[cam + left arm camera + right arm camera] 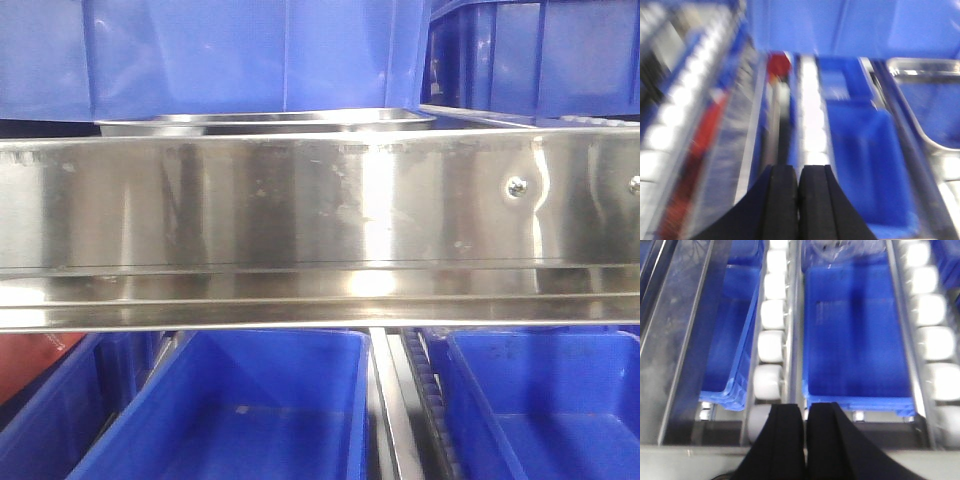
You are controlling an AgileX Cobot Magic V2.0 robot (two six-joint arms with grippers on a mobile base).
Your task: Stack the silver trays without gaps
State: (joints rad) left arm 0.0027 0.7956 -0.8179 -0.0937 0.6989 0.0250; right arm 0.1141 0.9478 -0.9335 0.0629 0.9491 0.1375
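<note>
**Steel trays not yet stacked, both pairs of fingers empty**

Black and pressed together, my left fingers (792,182) carry nothing. They hang over a blurred roller track (812,115). A silver tray (922,67) lies off to their right, apart from them, its shiny floor mirroring blue.

From the front, a silver tray (270,122) shows only as a low bright strip with a thin flat rim. It sits behind the long shelf rail (300,215) and under a blue bin (250,50). A thin bright edge further right may be a second one; I cannot tell.

Nowhere do I see one tray nested in another, so I judge the stacking is all left to do. A tray has to be picked up, set into its mate and seated flush.

My right fingers (795,422) are drawn in to a thin slit, holding nothing, above blue bins (855,330) and white rollers (771,345). No tray shows there.
</note>
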